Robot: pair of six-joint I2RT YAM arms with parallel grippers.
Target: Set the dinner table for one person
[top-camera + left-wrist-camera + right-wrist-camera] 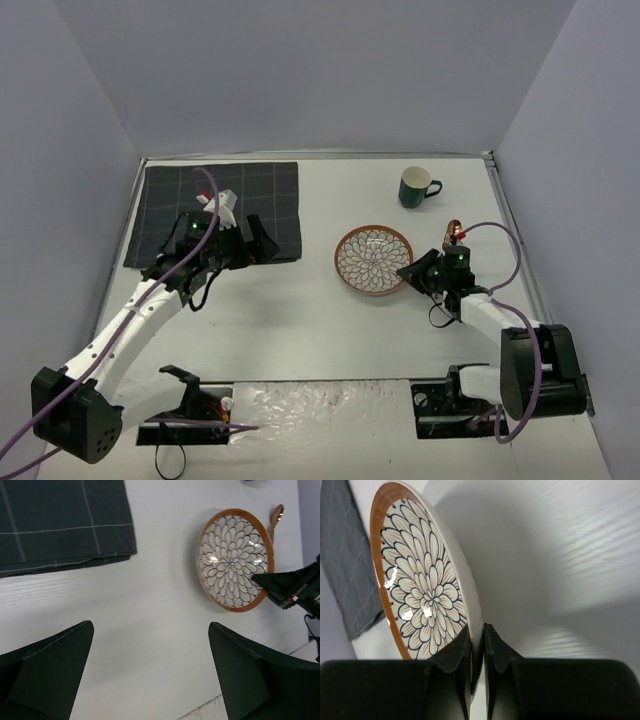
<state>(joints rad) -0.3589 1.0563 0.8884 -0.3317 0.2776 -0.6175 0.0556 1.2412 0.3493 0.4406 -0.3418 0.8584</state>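
Spanning the space before both arm bases, the white tabletop [300,320] carries a flower-patterned plate [373,260] right of centre. The right fingers [408,272] pinch its near-right rim. A green mug [416,187] stands beyond it, and a spoon [453,235] lies just right. The left fingers [260,240], spread wide, hover over the right edge of the checked mat [215,200].

Your left arm [130,320] stretches toward the far left, and its gripper [150,624] is spread wide and holds nothing. Your right arm [490,315] sits folded low on the right, with its gripper [477,630] pinched onto the plate [420,580] rim.
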